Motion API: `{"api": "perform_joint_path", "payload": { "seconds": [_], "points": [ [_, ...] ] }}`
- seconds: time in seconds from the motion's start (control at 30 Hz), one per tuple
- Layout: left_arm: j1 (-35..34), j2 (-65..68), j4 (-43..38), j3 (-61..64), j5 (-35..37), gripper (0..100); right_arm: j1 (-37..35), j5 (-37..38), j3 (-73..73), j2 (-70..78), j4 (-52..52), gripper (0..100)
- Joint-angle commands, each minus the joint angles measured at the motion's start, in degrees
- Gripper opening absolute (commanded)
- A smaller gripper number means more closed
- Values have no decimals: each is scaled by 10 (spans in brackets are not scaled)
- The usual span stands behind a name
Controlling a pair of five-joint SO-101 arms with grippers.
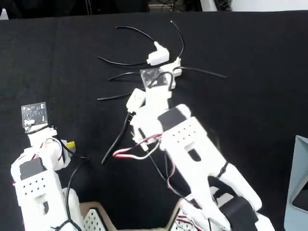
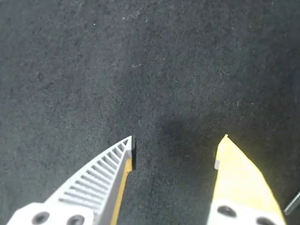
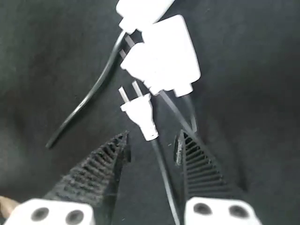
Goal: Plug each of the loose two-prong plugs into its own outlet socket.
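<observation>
Straddling plug cord [image 3: 162, 173]; right fingers [image 3: 101, 164] spread

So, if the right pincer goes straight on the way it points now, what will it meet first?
Probably the loose two-prong plug, lying just ahead of the open right pincer; the white outlet socket sits beyond it. Depth is unclear.

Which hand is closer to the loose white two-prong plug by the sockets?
Right. The right hand is open just behind the plug, with its cord running through the gap. The left hand is open over bare black tabletop, far off to the side.
</observation>
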Motion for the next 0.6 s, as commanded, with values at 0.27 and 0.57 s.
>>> {"api": "perform_joint_path", "payload": {
  "seconds": [0.27, 0.57],
  "points": [
    [-5, -7, -10, -4, 4, 284, -27, -82, 74, -17, -122, 156],
    [-5, -7, -10, -3, 4, 284, 32, -101, 117, 1, -207, 156]
  ]
}}
